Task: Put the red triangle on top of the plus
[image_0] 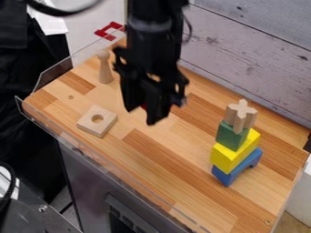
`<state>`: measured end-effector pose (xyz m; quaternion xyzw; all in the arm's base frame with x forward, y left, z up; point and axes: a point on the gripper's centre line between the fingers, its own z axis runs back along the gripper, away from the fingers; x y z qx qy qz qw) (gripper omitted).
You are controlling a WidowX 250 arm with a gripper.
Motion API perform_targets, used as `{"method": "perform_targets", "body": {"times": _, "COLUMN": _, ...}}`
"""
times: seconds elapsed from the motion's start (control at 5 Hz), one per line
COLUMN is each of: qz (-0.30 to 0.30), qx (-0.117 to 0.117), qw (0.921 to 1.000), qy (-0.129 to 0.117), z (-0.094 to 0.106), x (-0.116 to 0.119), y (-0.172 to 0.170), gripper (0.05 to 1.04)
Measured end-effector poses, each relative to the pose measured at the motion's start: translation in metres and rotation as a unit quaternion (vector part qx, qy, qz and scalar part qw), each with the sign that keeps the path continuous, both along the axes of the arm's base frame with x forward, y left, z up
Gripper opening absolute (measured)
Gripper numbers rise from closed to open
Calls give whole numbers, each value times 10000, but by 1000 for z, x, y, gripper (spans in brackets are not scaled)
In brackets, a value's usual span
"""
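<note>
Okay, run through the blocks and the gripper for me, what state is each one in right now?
Gripper: hanging over the wooden surface
Red piece: mostly hidden at the gripper; held or not, can't tell
Plus: cross-shaped face up, on the green block
Green block: stacked on yellow
Yellow block: stacked on blue
Blue block: bottom of the stack
Wooden peg: upright
Square block: flat, hole up

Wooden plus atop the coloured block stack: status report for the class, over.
Black robot hand above wooden tabletop, off to stack's side. Red patch at hand; grip unconfirmed, triangle unconfirmed. Pale wooden plus on green block, top uncovered.
</note>
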<state>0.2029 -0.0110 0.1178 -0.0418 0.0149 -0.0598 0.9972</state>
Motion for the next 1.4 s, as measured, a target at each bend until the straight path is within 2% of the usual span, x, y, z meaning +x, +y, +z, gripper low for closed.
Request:
{"method": "perform_targets", "body": {"times": 0.2, "qz": -291, "qx": 94, "qw": 9994, "qy": -188, "z": 40, "x": -9, "y": -9, "gripper": 496}}
{"method": "perform_targets", "body": {"times": 0.4, "qz": -756, "qx": 69, "qw": 9969, "qy": -228, "z": 60, "x": -14, "y": -37, "gripper": 495}}
{"method": "perform_targets", "body": {"times": 0.6, "qz": -989, "qx": 85, "qw": 9950, "qy": -101, "z": 58, "x": -10, "y": -58, "gripper": 496}}
{"method": "perform_targets", "body": {"times": 0.8, "qz": -1106, "qx": 98, "qw": 9938, "qy": 101, "z": 44, "x": 4, "y": -70, "gripper": 496}}
{"method": "perform_targets", "body": {"times": 1.2, "qz": -1168, "qx": 174, "qw": 9923, "qy": 377, "z": 22, "x": 35, "y": -85, "gripper": 495}}
{"method": "perform_targets", "body": {"times": 1.4, "qz": -1148, "qx": 174, "qw": 9923, "qy": 434, "z": 18, "x": 38, "y": -88, "gripper": 495}}
